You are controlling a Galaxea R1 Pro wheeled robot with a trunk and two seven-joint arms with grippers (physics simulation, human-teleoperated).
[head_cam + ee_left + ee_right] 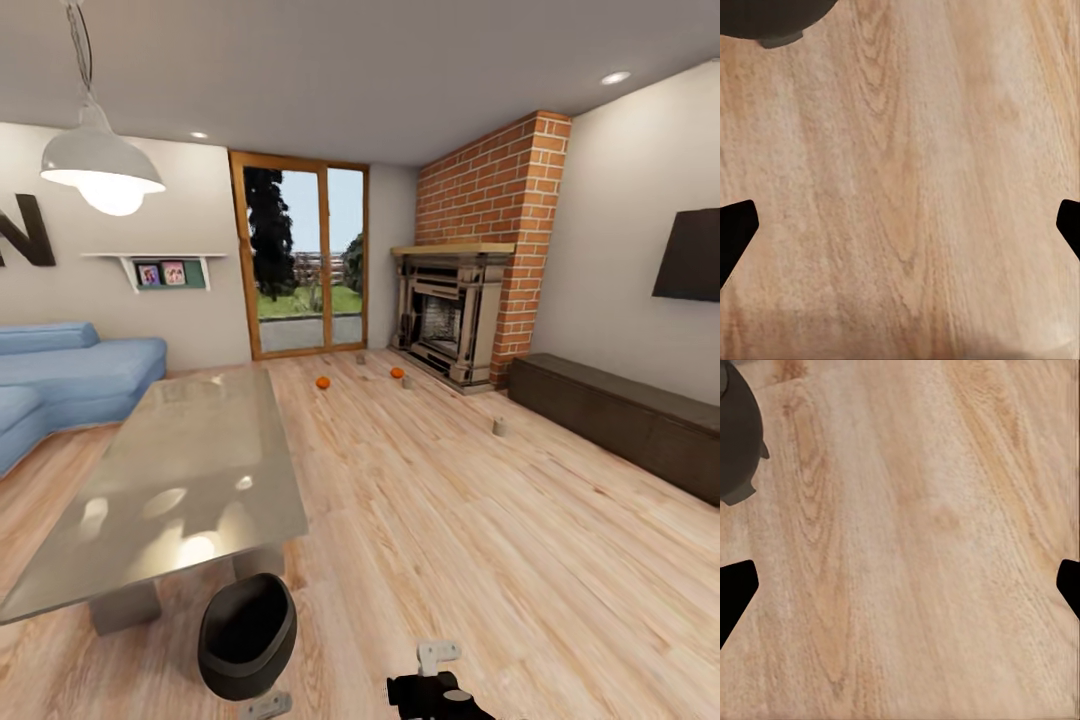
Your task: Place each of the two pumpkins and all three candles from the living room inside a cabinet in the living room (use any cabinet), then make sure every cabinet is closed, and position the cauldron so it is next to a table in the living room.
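1. Head view: robot stands back in the living room, arms low. Right gripper (440, 665) sits at the frame's bottom edge; a bit of the left gripper (265, 706) shows under the cauldron.
2. Left wrist view: both fingertips (735, 232) sit at opposite frame edges with bare floor between, so the left gripper is spread and empty. Right wrist view: same, fingertips (736, 594) wide apart, nothing held.
3. Cauldron (247, 634) stands on the floor just beside the near corner of the glass-topped table (190, 470). Judged: the cauldron step looks done already.
4. Two pumpkins (323, 382) lie on the floor far off, near the fireplace (448, 315); the second one (397, 373) sits just beside a candle (407, 383). Another candle (499, 427) stands near the cabinet's far end, a third (361, 357) by the glass door (300, 255).
5. Cabinet (620, 420) runs along the right wall, fronts look shut.
6. Step in hand, judged: collecting not started. Next move calls for driving across to the pumpkins and candles, all well apart from the robot.
7. Room: pale wood plank floor (450, 520), blue sofa (70, 380) at left, brick chimney, pendant lamp (102, 170).
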